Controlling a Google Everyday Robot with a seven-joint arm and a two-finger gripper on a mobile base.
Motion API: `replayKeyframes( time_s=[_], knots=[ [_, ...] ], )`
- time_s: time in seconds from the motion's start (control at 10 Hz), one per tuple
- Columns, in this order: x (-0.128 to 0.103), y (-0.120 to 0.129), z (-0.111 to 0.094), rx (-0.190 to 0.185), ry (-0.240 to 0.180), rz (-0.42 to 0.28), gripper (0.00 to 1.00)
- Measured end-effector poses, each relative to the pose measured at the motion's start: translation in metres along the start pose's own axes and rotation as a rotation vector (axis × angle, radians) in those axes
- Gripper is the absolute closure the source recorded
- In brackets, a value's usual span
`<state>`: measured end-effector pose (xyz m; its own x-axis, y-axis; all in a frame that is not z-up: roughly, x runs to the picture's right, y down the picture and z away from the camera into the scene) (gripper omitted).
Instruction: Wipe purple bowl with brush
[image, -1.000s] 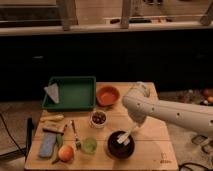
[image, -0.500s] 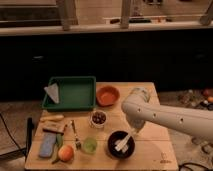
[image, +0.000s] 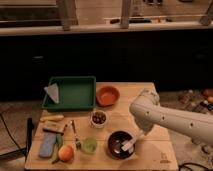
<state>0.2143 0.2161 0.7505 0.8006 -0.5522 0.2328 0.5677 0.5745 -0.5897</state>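
Observation:
The purple bowl (image: 120, 144) is a dark round bowl at the front middle of the wooden table (image: 160, 155). The brush (image: 126, 146), small and whitish, lies with its head inside the bowl at its right side. My gripper (image: 136, 139) reaches down from the white arm (image: 165, 120) to the bowl's right rim and holds the brush handle.
An orange bowl (image: 107, 95) and a green tray (image: 72, 92) stand at the back. A small white bowl with dark contents (image: 99, 118), a green cup (image: 89, 145), an orange fruit (image: 65, 152), a blue sponge (image: 47, 145) and utensils sit at the left.
The arm has shifted right. The brush has moved within the bowl toward its right side.

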Motion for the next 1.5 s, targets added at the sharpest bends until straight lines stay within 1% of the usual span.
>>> replayKeyframes(
  time_s=[0.2, 0.3, 0.4, 0.5, 0.6, 0.7, 0.8, 1.0, 1.5],
  knots=[
    [0.006, -0.022, -0.003, 0.02, 0.017, 0.001, 1.0],
    [0.006, -0.029, -0.004, 0.028, 0.019, 0.0, 1.0],
    [0.003, -0.043, -0.007, 0.052, 0.017, -0.006, 1.0],
    [-0.004, -0.047, -0.008, 0.064, 0.01, -0.019, 1.0],
    [-0.016, -0.051, -0.011, 0.075, -0.008, -0.038, 1.0],
    [-0.023, -0.049, -0.014, 0.082, -0.019, -0.053, 1.0],
    [-0.028, -0.04, -0.015, 0.079, -0.031, -0.061, 1.0],
    [-0.034, -0.03, -0.021, 0.08, -0.04, -0.072, 1.0],
    [-0.029, -0.012, -0.029, 0.076, -0.035, -0.065, 1.0]
  ],
)
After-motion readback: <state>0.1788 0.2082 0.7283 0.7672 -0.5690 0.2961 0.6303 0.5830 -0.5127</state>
